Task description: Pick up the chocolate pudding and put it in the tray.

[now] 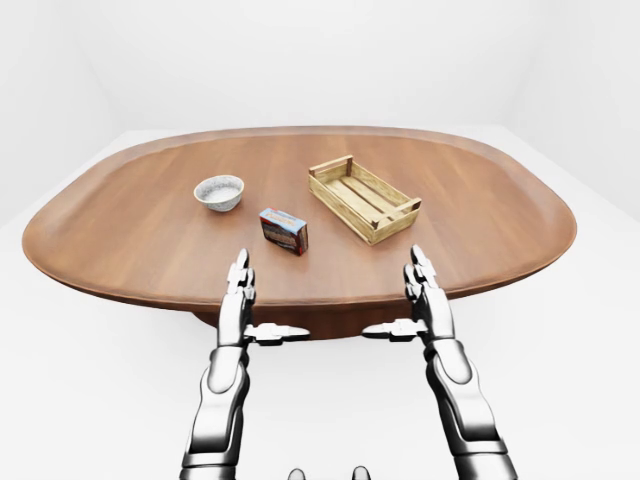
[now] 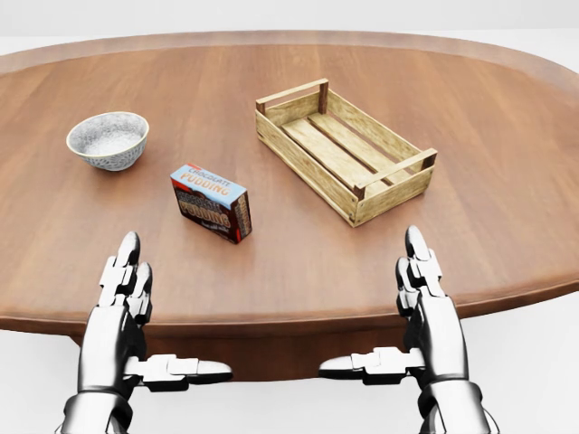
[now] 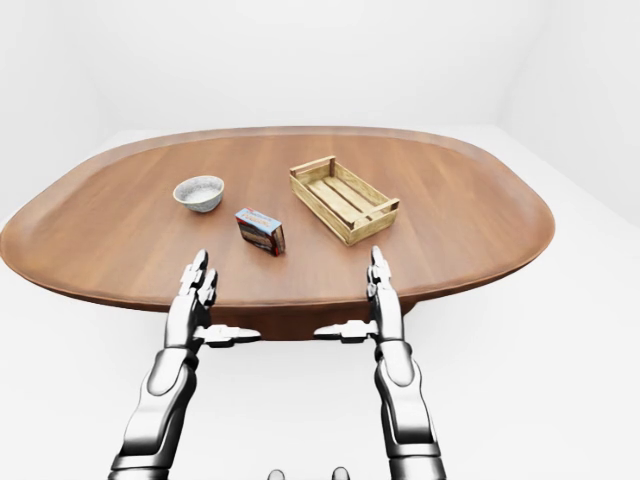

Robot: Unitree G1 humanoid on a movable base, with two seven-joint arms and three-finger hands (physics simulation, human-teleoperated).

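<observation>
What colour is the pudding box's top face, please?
Light blue on the pudding box, clearest in the head view.

An oval wooden table (image 2: 507, 208) is seen; on it a bowl (image 2: 108, 139) at left, a chocolate pudding box (image 2: 211, 202) centrally, a slatted tray (image 2: 342, 150) right of centre.

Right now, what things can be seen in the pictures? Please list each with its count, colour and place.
table: one, brown wood, oval, fills most of the head view.
bowl: one, grey-white, empty, at the left of the head view.
chocolate pudding box: one, blue top with dark brown sides, between bowl and tray, nearer the bottom edge.
tray: one, pale wooden slat crate, empty, right of centre.
left robot hand: one, silver, open, over the table's near edge, bottom left.
right robot hand: one, silver, open, bottom right, holding nothing.
</observation>
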